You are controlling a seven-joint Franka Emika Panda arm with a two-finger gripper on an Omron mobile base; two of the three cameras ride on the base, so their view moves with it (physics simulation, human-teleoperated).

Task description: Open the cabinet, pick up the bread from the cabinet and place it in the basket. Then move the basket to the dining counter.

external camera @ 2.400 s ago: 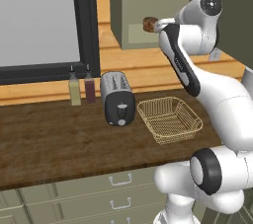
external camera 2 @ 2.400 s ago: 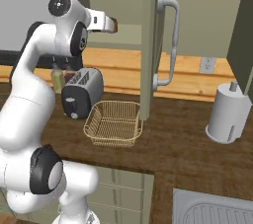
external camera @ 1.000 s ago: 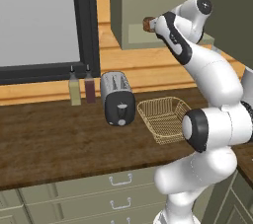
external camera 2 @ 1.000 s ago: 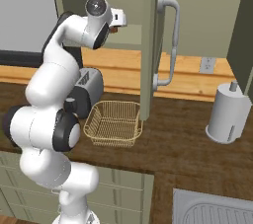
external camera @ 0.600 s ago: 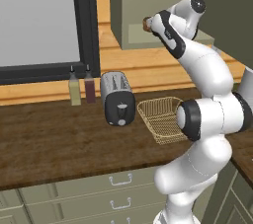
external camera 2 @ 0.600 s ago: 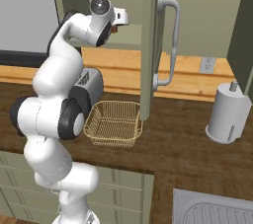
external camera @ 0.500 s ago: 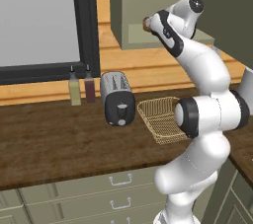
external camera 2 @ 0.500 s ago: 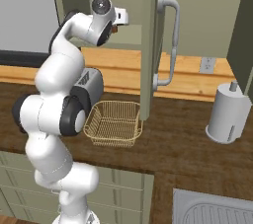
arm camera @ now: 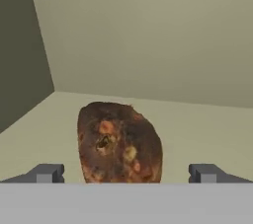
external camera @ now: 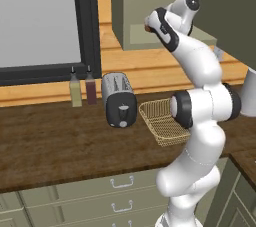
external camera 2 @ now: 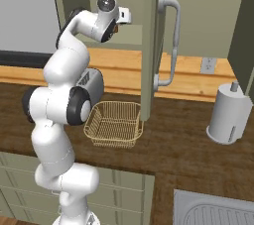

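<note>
The cabinet point(external camera: 131, 6) stands open, its door point(external camera 2: 150, 45) swung out edge-on with the silver bar handle point(external camera 2: 172, 40). On its plain shelf lies the bread point(arm camera: 120, 141), a dark-brown bun. My gripper point(arm camera: 126, 173) is open and reaches into the cabinet, one fingertip point(arm camera: 47, 172) on each side of the bun with clear gaps, so nothing is gripped. From the left base view a brown edge of the bread point(external camera: 148, 28) peeks out beside my hand. The tan mesh basket point(external camera 2: 115, 124) sits empty on the dark wood worktop below. The dining counter is out of view.
A toaster point(external camera: 119, 100) stands left of the basket point(external camera: 161, 121), with two bottles point(external camera: 82, 88) beyond it under a dark-framed window. A paper-towel roll point(external camera 2: 229, 112) stands right of the open door, and a sink point(external camera 2: 218, 211) lies at the near right. Drawers point(external camera: 120, 183) run below the worktop.
The arm has stretched out and the hand has moved well forward to the bread on the shelf. The jaws have stayed open; bread and basket have not moved.
</note>
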